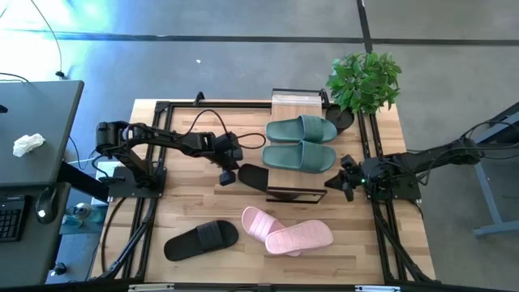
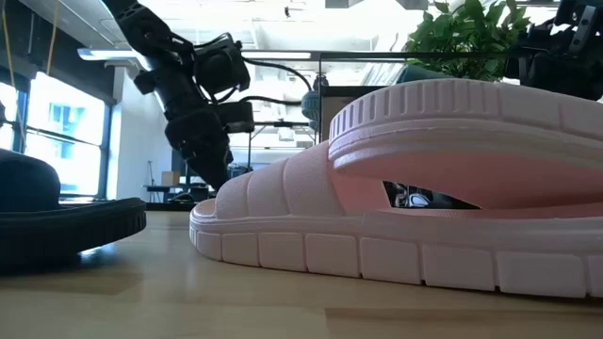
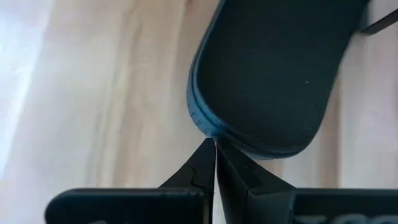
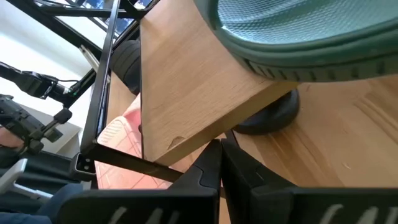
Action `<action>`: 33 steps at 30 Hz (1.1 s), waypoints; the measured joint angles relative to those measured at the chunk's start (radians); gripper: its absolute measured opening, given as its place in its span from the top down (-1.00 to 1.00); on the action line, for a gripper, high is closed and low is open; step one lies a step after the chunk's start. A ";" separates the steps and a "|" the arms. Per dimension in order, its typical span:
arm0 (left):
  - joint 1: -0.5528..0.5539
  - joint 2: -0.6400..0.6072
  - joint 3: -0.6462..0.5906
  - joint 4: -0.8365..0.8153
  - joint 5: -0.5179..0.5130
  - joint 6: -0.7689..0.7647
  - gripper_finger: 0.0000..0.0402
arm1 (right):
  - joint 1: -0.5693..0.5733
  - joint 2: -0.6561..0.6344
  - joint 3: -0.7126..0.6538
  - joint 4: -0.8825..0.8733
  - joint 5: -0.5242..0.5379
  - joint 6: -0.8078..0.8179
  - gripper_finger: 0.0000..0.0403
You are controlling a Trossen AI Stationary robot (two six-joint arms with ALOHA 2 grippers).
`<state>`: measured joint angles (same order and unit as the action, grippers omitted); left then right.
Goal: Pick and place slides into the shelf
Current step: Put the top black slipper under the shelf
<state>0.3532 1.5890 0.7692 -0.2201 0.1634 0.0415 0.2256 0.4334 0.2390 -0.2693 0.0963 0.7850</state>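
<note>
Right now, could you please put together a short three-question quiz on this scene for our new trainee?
1. True or false: the pair of green slides sits on top of the shelf.
2. Which slide lies partly under the shelf, next to the left end effector? A) pink B) black C) green
3. Fill in: both end effectors are ____ (open/shut).

Key:
1. True.
2. B: one black slide has its heel against the closed left fingertips; the other black slide lies beside the pink slides.
3. Shut; the right end effector waits by the shelf's corner.
</note>
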 joint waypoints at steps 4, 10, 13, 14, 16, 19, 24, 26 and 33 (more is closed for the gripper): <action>-0.017 0.000 0.000 0.021 0.033 -0.021 0.98 | 0.000 0.010 0.000 0.013 -0.001 -0.001 1.00; -0.050 0.000 0.000 0.050 0.028 -0.043 0.98 | 0.000 0.013 0.000 0.013 -0.004 -0.008 1.00; -0.064 0.000 0.000 0.060 0.027 -0.067 0.98 | 0.000 0.013 0.000 0.013 -0.004 -0.008 1.00; -0.070 0.000 0.000 0.064 0.023 -0.075 0.98 | 0.000 0.013 0.000 0.013 -0.004 -0.008 1.00; -0.083 0.000 0.000 0.063 0.005 -0.083 0.98 | 0.000 0.013 0.000 0.013 -0.005 -0.008 1.00; -0.102 0.000 0.000 0.064 -0.017 -0.102 0.98 | 0.000 0.013 0.000 0.012 -0.007 -0.008 1.00; -0.116 0.008 0.001 0.101 -0.025 -0.141 0.98 | 0.000 0.013 0.000 0.012 -0.008 -0.009 1.00; -0.120 0.020 0.002 0.120 -0.025 -0.164 0.98 | 0.000 0.013 0.000 0.012 -0.008 -0.012 1.00; -0.132 0.111 0.076 0.130 0.004 -0.166 0.98 | 0.000 0.013 0.000 0.012 -0.012 -0.027 1.00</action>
<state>0.2215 1.6997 0.8457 -0.0899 0.1671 -0.1243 0.2255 0.4461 0.2390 -0.2574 0.0847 0.7583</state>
